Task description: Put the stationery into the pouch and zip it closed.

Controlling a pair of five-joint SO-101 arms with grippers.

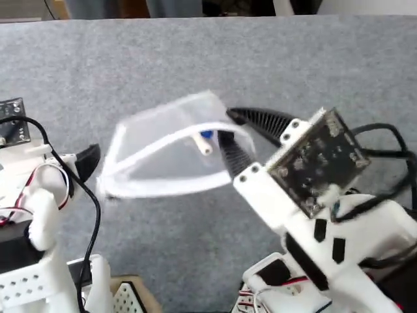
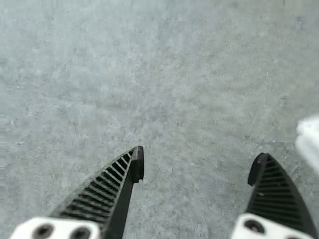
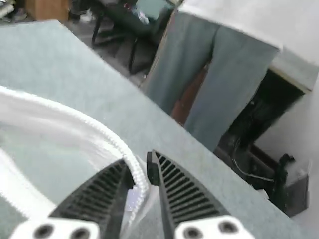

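A translucent white mesh pouch with a white zipper rim is held up off the grey cloth, its mouth gaping. Inside it lies a small white and blue item. My right gripper is at the pouch's right end, shut on the zipper rim, which passes between its black ribbed fingers. My left gripper stands open just above bare cloth, nothing between its fingers. In the high view its black tip is just left of the pouch's left end. A white corner of the pouch shows beside it.
Grey cloth covers the whole table, with open room beyond the pouch up to the far edge. A tan box sits at the near edge between the two arm bases. Cables trail by the right arm.
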